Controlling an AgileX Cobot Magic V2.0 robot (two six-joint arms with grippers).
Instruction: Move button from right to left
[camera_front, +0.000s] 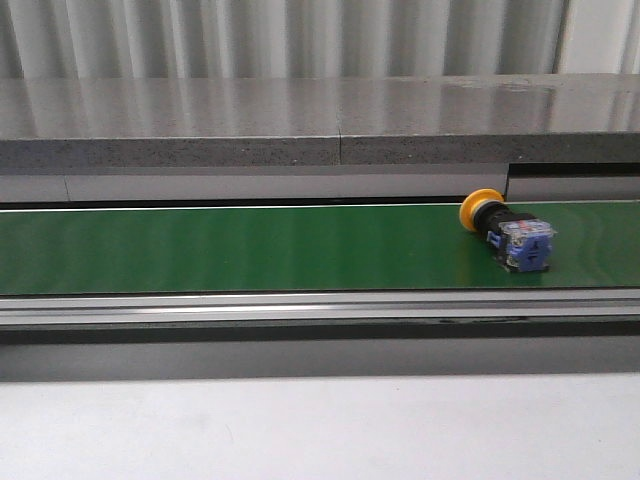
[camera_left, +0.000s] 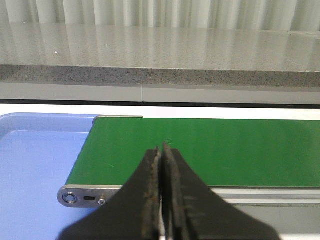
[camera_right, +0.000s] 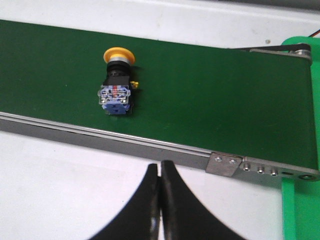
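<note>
Closest to our wrist cameras are our own black fingers: the left gripper (camera_left: 162, 150) has its two jaws pressed together with only a thin seam between them, holding nothing, and the right gripper (camera_right: 160, 165) is likewise closed on itself and empty. From the left wrist view we see our closed tips hanging over the near edge of the green belt (camera_left: 210, 150), close to its rounded metal end, with a pale blue tray (camera_left: 35, 165) just beside that end of the conveyor. From the right wrist view our tips sit over the white tabletop (camera_right: 65, 190), short of the belt's silver side rail (camera_right: 100, 136). Out on the belt lies the button (camera_right: 117, 82), tipped on its side, its yellow-orange mushroom cap pointing toward the far edge and its blue-and-clear contact block toward us. In the front view we find it (camera_front: 508, 230) on the right part of the belt, well apart from both of our grippers, which do not show there. A bright green bin (camera_right: 300, 200) stands at the belt's right end. Behind the conveyor runs a grey speckled ledge (camera_front: 300, 125).
</note>
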